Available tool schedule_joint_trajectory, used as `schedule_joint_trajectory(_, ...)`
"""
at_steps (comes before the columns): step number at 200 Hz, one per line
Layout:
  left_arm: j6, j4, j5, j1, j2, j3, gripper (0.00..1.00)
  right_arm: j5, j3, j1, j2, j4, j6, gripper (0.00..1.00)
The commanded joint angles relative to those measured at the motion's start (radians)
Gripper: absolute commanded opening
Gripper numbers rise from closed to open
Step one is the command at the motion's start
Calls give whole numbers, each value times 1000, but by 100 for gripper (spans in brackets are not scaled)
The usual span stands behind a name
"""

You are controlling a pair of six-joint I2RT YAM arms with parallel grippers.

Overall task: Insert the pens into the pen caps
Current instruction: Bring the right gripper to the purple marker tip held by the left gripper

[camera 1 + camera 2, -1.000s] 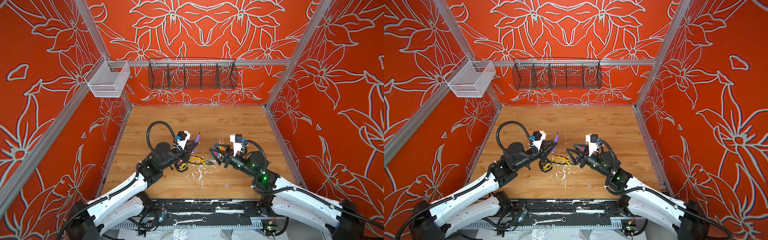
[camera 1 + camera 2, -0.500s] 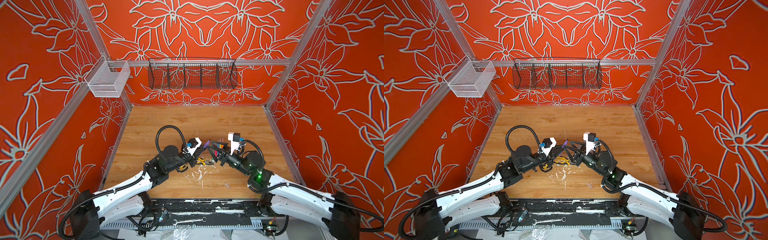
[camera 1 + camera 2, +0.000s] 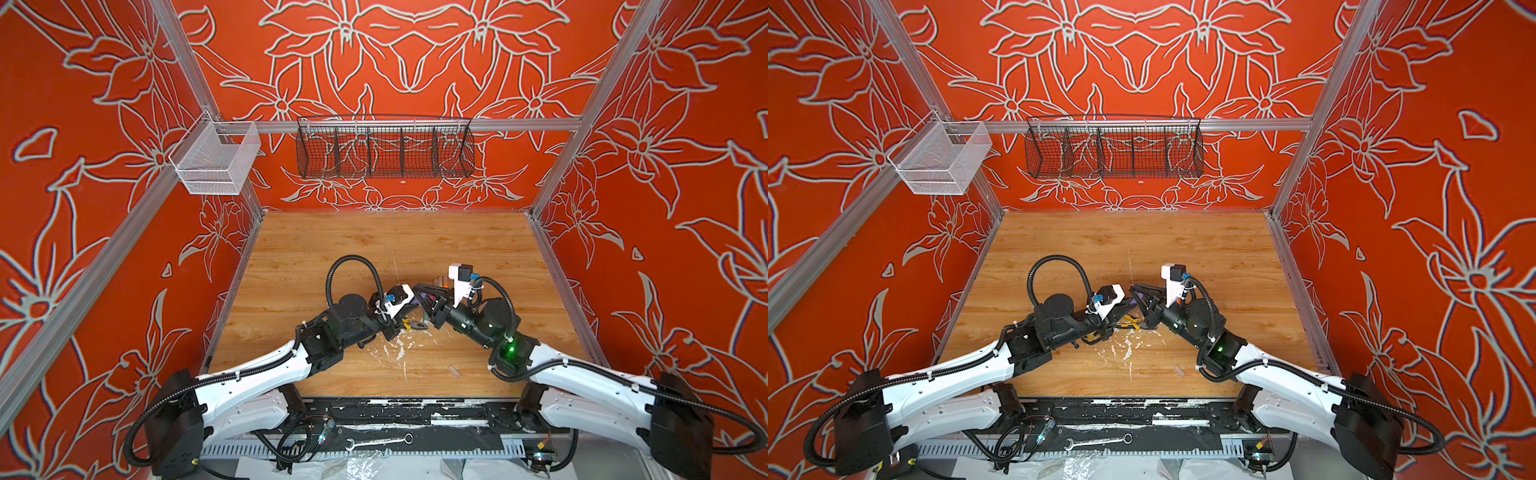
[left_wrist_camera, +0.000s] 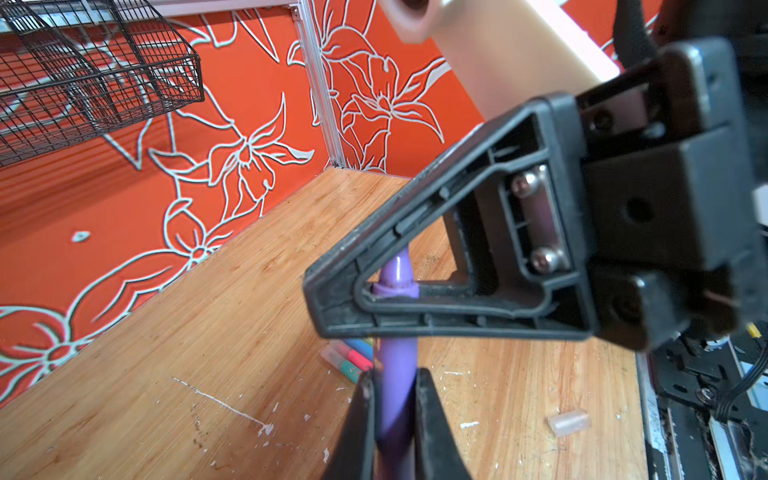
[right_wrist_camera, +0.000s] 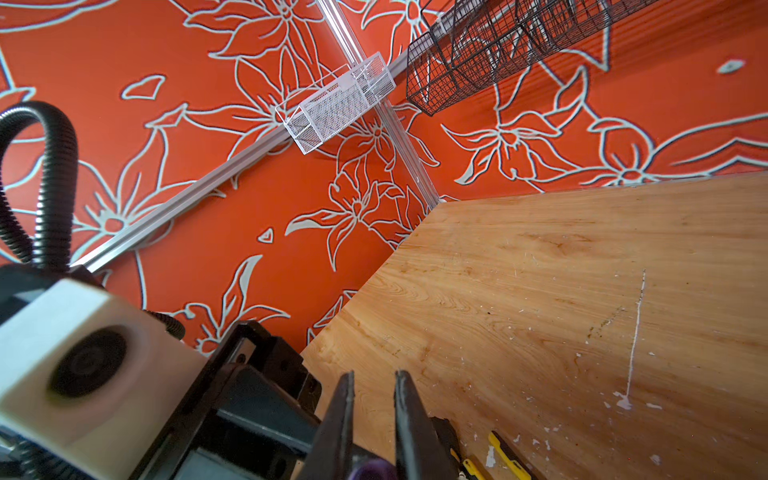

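The purple pen (image 4: 397,353) is held in the air over the middle of the desk (image 3: 374,249), a little toward its front edge. The left end effector (image 4: 395,380) grips it low on the barrel, fingers pressed to its two sides. The pointed tip end reaches up between the fingers of the right end effector (image 5: 375,376), which is closed down narrow on it. A purple end shows deep between those fingers in the right wrist view. Whether a pen cap sits over the tip there I cannot tell. In both top views the two end effectors meet nose to nose.

The step in hand looks like mating pen and cap. To do it well, keep the barrel and the right fingers on one line and push straight along the pen's length. The left grip should hold firm so the slim barrel neither slides nor tilts.

One loose pen cap (image 4: 569,422) lies near the front edge, right of centre. The other pens (image 4: 353,359) lie together near the desk's middle. The pliers (image 5: 503,453) rest beneath the end effectors amid white flecks.
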Motion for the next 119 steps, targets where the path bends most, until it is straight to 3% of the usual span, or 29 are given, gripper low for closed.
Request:
schedule_joint_trajectory(1,16,24,7,-7,-16,26,0,-5,7,6,-7,51,29,6)
schedule_joint_trajectory(10,11,13,12,-8,-22,32,5,-1,5,6,-11,48,33,5)
schedule_joint_trajectory(34,15,10,5,-9,-34,20,36,-15,24,6,-26,27,33,2)
schedule_joint_trajectory(46,15,27,-12,-9,-28,13,44,-27,22,7,-32,37,42,1)
schedule_joint_trajectory(72,15,-11,-11,-9,-12,47,45,-39,12,19,-35,60,52,0)
schedule_joint_trajectory(119,19,-5,-30,-9,9,48,38,-30,20,32,-38,52,46,0)
